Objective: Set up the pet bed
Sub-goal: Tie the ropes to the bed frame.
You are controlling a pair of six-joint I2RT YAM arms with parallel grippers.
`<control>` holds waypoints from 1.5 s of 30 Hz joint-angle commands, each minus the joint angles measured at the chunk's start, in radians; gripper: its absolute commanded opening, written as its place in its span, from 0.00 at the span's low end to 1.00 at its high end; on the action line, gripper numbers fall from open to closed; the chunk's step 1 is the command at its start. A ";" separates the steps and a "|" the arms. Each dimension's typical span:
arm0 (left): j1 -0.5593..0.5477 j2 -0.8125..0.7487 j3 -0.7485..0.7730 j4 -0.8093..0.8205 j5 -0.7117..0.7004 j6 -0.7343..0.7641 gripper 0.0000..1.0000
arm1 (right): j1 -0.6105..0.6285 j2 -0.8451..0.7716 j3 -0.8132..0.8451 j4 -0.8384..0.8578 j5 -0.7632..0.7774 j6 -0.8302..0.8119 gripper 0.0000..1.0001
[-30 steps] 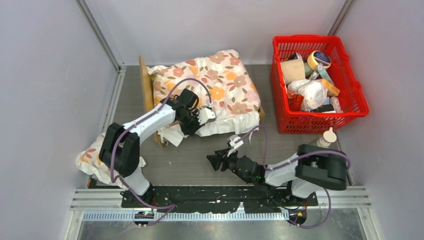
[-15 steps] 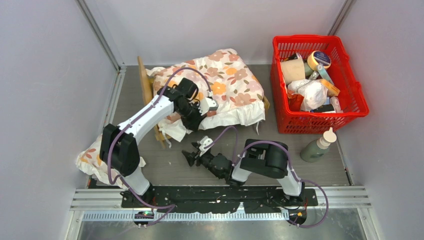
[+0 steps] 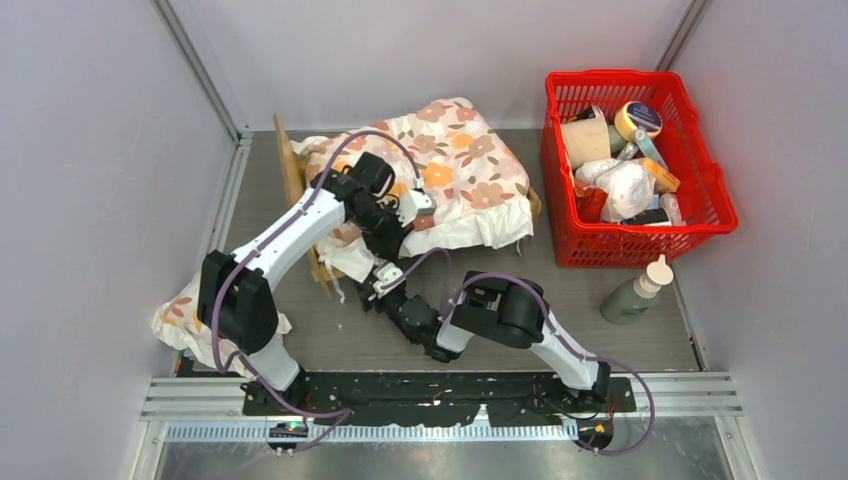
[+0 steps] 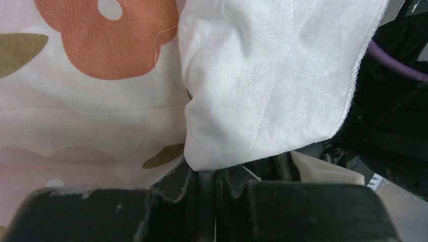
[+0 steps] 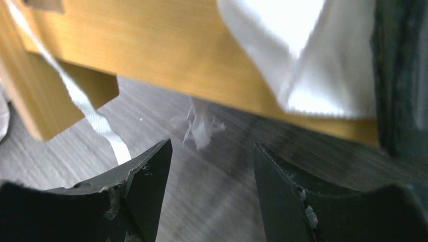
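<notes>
The pet bed (image 3: 291, 170) stands at the back left, only its light-wood headboard and near rail showing. A white floral cushion (image 3: 450, 170) covers its sleeping surface and hangs over the near side. My left gripper (image 3: 392, 238) is at that overhanging edge, and in the left wrist view its jaws (image 4: 214, 174) are shut on a corner of the cushion's white underside (image 4: 272, 75). My right gripper (image 3: 368, 293) sits low on the table just in front of the bed's near rail (image 5: 151, 45). It is open (image 5: 212, 146), with nothing between its fingers.
A second floral cushion (image 3: 180, 315) lies at the table's left edge by the left arm's base. A red basket (image 3: 548, 150) full of items stands at the back right. A green bottle (image 3: 636, 292) stands in front of it. A white strap (image 5: 96, 121) hangs by the bed's leg.
My right arm has swung left across the table to the bed's near rail, its jaws opening wider. My left gripper has drawn the cushion's edge slightly back and up.
</notes>
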 commanded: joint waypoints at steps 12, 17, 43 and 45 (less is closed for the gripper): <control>0.006 -0.107 0.053 0.068 0.092 -0.063 0.00 | -0.055 0.029 0.116 0.139 -0.173 -0.060 0.15; 0.006 -0.107 0.054 0.100 0.097 -0.078 0.00 | -0.044 -0.013 0.025 0.139 -0.190 0.035 0.05; 0.004 -0.142 -0.107 0.319 0.058 -0.201 0.44 | 0.173 -0.276 -0.279 0.075 -0.006 0.036 0.05; 0.001 -0.154 -0.106 0.330 0.046 -0.210 0.45 | 0.172 -0.285 -0.283 0.067 -0.008 0.058 0.05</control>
